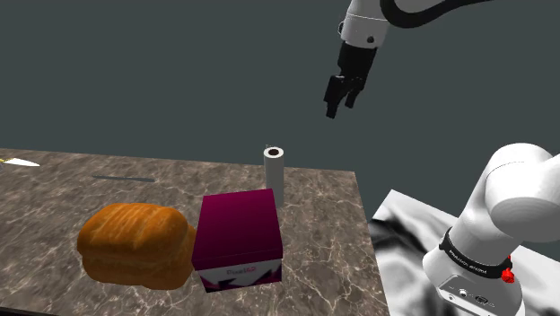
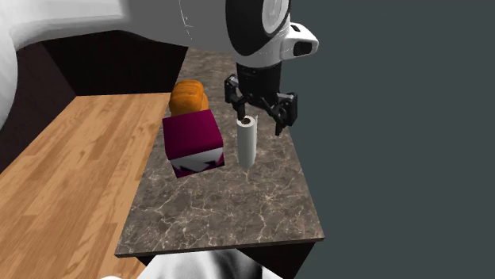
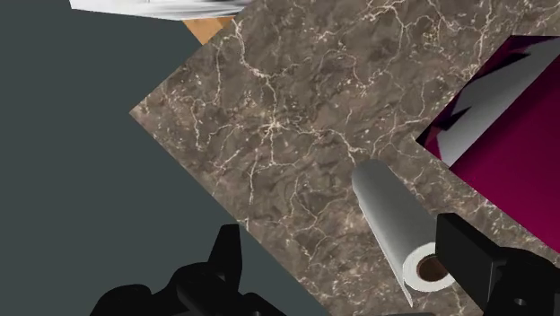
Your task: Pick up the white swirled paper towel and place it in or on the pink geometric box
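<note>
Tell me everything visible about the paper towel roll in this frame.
The paper towel roll is a slim plain white cylinder with a dark hollow core showing at its top. It stands upright on the marbled counter, beside the pink box but apart from it. The open gripper hangs above, not touching.

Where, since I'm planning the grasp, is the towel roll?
The towel roll stands upright on the counter, just behind the pink box's right corner in the shoulder view, with the open claw above it.
</note>
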